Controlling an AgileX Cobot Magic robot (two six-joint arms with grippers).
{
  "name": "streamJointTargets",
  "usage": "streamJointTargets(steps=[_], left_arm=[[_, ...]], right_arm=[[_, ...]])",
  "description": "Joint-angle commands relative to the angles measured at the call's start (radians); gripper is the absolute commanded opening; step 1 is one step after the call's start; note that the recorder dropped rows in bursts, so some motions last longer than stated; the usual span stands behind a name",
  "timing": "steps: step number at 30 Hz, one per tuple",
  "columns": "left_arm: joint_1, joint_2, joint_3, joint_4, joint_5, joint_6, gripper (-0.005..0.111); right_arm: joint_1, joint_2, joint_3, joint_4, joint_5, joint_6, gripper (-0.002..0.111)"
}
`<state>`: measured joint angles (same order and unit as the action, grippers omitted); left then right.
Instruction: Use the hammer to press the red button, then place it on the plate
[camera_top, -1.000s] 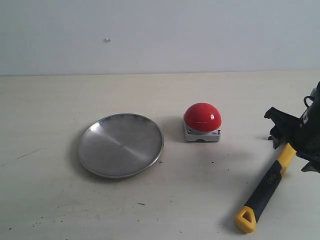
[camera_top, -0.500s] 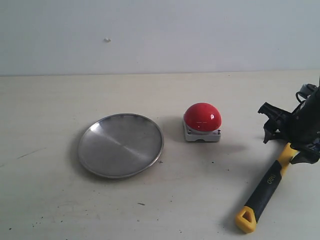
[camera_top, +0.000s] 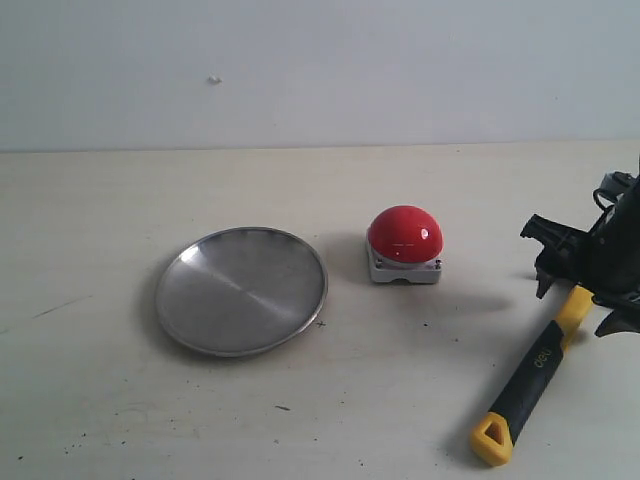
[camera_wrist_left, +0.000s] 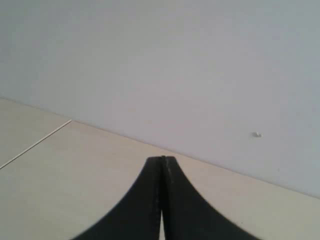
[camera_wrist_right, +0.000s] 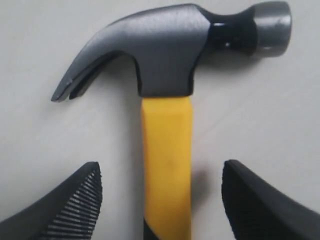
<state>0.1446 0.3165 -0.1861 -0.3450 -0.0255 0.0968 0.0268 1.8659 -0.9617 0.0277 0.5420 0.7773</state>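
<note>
The hammer (camera_top: 538, 362) lies flat on the table (camera_top: 380, 410), well apart from the red button (camera_top: 404, 236) on its right in the exterior view, with its head pointing away from the camera. The right gripper (camera_wrist_right: 162, 200) hangs over it, its fingers (camera_wrist_right: 75, 202) spread wide on either side of the yellow neck just below the head, touching neither side. The left gripper (camera_wrist_left: 161, 167) has its fingers pressed together on nothing and faces the wall, out of the exterior view.

The likely trouble is in the grasp. If the fingers close off-centre, one pad would meet the neck first and shove the hammer sideways instead of clamping it. The neck looks smooth, so the hammer could twist in the grip once lifted. Held so near the head, the long handle would trail behind and might sweep the button or the plate (camera_top: 240, 292), which sits near the button on its far side from the hammer. A slanted press could also slide the button on its small base.

Count: one hammer, one button, one plate, two grippers.
</note>
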Motion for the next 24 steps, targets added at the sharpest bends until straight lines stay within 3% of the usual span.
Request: streamJointTargets(steps=[1,17,21,24], left_arm=[[-0.005,-0.003,0.001,-0.004,-0.009,0.003,0.0],[-0.005,-0.003,0.001,-0.004,-0.009,0.003,0.0],[-0.005,-0.003,0.001,-0.004,-0.009,0.003,0.0],[-0.005,-0.003,0.001,-0.004,-0.009,0.003,0.0]], right_arm=[[-0.006,0.02,-0.008,-0.015,-0.001,-0.008,0.066],[-0.006,0.054,-0.012,-0.011,-0.018,-0.024,0.065],[-0.006,0.054,-0.012,-0.011,0.008,-0.024,0.046],[-0.006,0.054,-0.012,-0.016,0.006,-0.024,0.021]])
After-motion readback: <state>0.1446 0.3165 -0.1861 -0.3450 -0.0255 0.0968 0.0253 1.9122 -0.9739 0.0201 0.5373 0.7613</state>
